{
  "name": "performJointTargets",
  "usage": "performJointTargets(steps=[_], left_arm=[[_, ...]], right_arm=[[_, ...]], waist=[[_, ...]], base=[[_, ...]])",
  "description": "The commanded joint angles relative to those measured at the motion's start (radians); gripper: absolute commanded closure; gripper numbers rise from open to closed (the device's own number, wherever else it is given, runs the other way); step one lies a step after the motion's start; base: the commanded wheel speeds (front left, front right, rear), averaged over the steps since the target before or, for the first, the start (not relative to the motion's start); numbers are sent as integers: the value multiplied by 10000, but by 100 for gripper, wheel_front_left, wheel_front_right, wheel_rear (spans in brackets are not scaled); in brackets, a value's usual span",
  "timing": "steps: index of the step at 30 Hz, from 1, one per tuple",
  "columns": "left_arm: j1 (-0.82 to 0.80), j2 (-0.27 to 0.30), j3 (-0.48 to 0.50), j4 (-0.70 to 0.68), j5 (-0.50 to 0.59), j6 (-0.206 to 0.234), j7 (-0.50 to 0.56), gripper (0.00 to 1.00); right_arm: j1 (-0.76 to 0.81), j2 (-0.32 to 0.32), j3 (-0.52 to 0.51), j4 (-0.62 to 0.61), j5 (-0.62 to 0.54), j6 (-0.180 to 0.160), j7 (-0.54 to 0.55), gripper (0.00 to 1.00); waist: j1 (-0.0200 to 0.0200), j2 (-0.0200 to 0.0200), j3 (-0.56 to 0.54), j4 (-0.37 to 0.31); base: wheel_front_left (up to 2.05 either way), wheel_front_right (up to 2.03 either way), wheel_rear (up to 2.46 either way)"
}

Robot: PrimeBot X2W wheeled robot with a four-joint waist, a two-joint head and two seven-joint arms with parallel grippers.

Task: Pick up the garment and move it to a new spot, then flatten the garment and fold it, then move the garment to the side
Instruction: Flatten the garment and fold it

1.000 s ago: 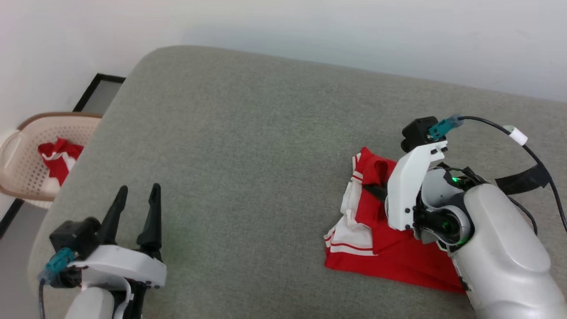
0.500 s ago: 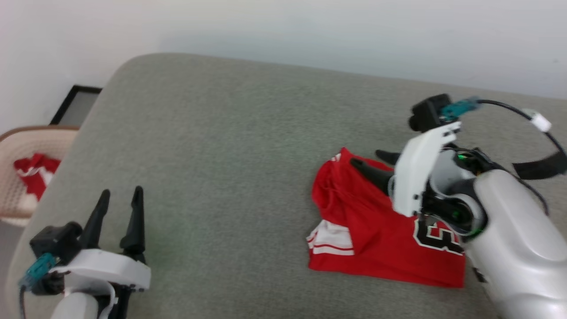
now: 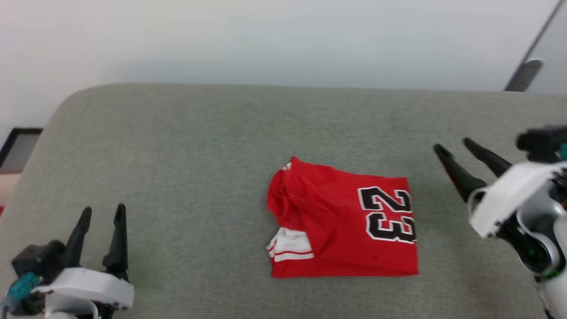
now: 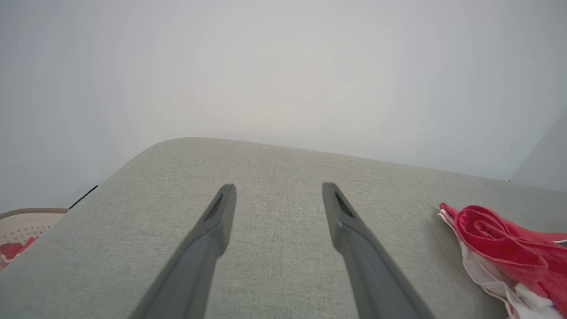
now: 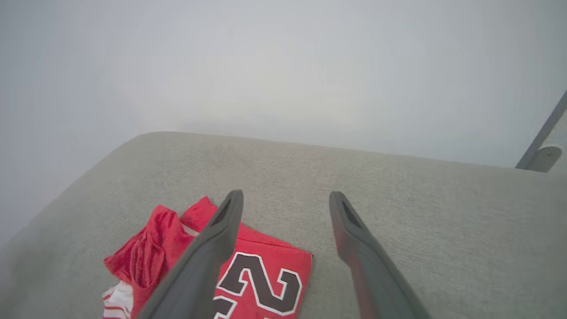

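Observation:
The garment (image 3: 341, 219) lies folded into a rough rectangle at the middle of the grey cushioned surface (image 3: 199, 146), red with a black "23" facing up and a white striped sleeve at its lower left. It also appears in the left wrist view (image 4: 505, 248) and the right wrist view (image 5: 261, 274). My right gripper (image 3: 452, 148) hovers open to the right of the garment, clear of it, nothing between its fingers. My left gripper (image 3: 102, 212) stands open at the lower left, far from the garment, empty.
A pale wall rises behind the surface. A grey pole (image 3: 527, 66) leans at the far right. A dark frame (image 3: 17, 144) lies on the floor left of the surface. A basket rim (image 4: 26, 217) with red cloth shows in the left wrist view.
My right gripper opened, let go of the garment and drew back to the right. The garment now lies flat with the "23" up. The head camera has turned right.

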Motion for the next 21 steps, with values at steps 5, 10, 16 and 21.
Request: performJointTargets(steps=[5,10,16,21], left_arm=[[407,15,131,-173,127,-39,1,0],[662,41,206,-275,188,-36,1,0],[952,57,348,-403,141,-37,1,0],[1147,100,344,-453,130,-35,1,0]], right_arm=[[922,-396,-377,-89,-614,-16,-1410,0],[1681,-536,-771,114,-1134,-16,-2749,0],[2447,-430,-1257,438,-1725,-16,-3937,0],[2966,-171,-1517,595,-1910,-16,-4359,0]], waist=[[0,0,-446,-614],[0,0,-692,-768],[0,0,-849,-853],[0,0,-924,-904]], base=[[0,0,0],[0,0,0],[0,0,0],[0,0,0]])
